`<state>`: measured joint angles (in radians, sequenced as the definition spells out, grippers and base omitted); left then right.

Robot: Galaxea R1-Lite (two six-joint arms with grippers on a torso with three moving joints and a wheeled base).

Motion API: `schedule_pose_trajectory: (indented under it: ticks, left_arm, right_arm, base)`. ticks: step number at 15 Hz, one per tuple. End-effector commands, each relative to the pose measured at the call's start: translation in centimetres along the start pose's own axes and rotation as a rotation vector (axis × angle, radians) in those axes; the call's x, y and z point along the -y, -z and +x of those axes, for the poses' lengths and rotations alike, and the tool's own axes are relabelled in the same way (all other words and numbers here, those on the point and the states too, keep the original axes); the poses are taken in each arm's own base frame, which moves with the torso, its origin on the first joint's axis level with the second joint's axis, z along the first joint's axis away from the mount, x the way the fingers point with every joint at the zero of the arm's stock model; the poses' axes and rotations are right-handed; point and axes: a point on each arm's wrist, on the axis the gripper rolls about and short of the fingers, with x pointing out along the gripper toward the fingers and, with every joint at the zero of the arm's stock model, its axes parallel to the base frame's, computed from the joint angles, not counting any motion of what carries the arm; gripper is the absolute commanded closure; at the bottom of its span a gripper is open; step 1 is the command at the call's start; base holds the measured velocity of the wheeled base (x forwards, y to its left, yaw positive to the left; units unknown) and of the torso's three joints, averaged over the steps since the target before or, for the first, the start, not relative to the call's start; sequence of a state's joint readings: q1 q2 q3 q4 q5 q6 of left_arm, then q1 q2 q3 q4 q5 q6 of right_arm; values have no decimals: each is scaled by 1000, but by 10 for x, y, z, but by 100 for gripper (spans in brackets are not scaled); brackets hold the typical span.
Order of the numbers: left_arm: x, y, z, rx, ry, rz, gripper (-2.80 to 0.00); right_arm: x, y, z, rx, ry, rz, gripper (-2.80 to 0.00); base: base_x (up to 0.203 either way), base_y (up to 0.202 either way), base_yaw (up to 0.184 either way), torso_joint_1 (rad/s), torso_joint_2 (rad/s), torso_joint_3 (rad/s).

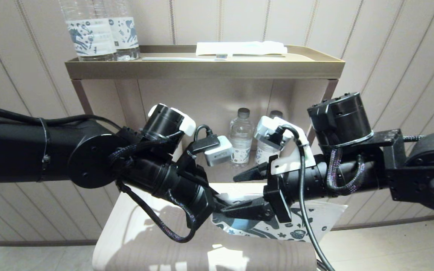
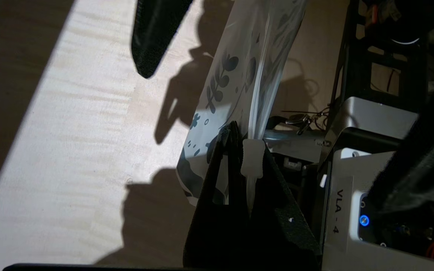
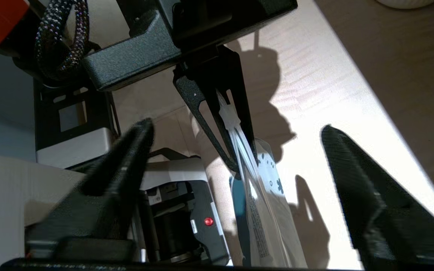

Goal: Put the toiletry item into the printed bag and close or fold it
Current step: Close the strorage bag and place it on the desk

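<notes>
Currently, left hand pinched printed bag at its slider; right hand gaped wide, empty. Advised: steady bag while sealing.

Before us stands a pale wooden table, sunlit in a broad band with hard shadows across it. The printed bag hangs at its right side; we cannot tell whether its lower edge rests on the wood. Behind the table rises a shelf unit with a brass-coloured tray top. On the tray stand two labelled water bottles at the left, with a toothbrush and a flat white packet lying beside them. Two smaller bottles stand on the lower shelf.
</notes>
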<state>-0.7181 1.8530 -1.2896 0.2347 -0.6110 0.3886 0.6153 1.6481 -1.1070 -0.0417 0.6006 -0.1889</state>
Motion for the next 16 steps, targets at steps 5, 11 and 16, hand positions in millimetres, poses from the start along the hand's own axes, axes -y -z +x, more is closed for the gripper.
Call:
schedule_pose_trajectory:
  ticks: [5, 11, 16]
  left_arm:
    - [0, -1, -1, 6, 2, 6, 0]
    - [0, 0, 0, 3, 2, 4, 0]
    - [0, 0, 0, 3, 3, 4, 0]
  right_arm:
    - [0, 3, 2, -8, -10, 1, 0]
    - [-1, 5, 2, -12, -22, -11, 0]
    - [-2, 3, 1, 0, -44, -6, 0]
  base:
    - [0, 0, 0, 0, 0, 0]
    - [0, 0, 0, 0, 0, 0]
    - [0, 0, 0, 0, 0, 0]
